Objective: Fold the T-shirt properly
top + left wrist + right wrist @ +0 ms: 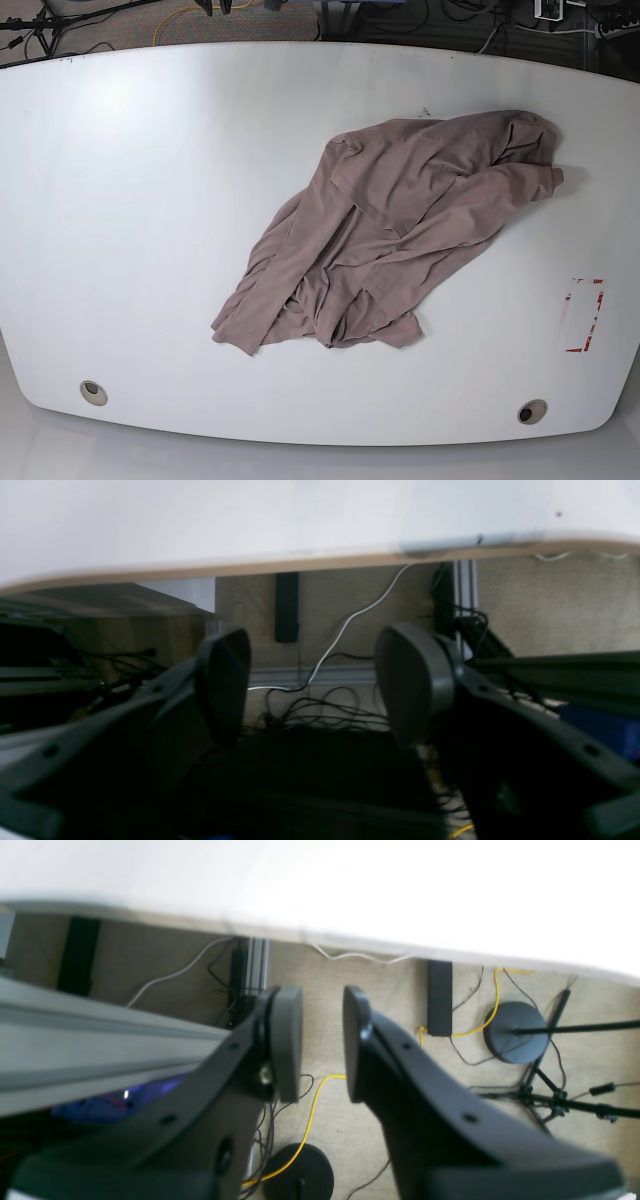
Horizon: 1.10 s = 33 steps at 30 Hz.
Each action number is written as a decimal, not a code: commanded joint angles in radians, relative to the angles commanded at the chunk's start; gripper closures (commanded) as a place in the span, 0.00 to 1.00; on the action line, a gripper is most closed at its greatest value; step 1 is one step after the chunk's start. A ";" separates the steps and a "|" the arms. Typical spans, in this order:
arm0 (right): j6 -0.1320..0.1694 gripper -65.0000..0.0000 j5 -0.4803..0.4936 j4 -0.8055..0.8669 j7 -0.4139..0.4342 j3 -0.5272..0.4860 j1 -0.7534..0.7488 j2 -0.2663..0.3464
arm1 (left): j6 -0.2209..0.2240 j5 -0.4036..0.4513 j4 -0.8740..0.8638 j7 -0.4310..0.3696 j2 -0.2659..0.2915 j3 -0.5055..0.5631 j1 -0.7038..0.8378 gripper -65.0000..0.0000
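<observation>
Crumpled T-shirt waits on the bench; both arms are off it.

The T-shirt lies in a loose heap, right of the bench's centre in the base view, not yet spread flat. The left gripper is wide open and empty. The right gripper is slightly open and also empty. Both hang past the bench edge, probably parked before the first reach.

We see the left end effector and the right end effector: matte dark-grey plastic fingers with rounded paddle-shaped pads and small screw holes along them.
</observation>
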 joint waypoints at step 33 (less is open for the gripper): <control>0.004 0.79 -0.003 0.031 -0.013 -0.021 0.104 0.014 | 0.000 -0.100 0.034 -0.007 -0.075 -0.022 -0.149 0.40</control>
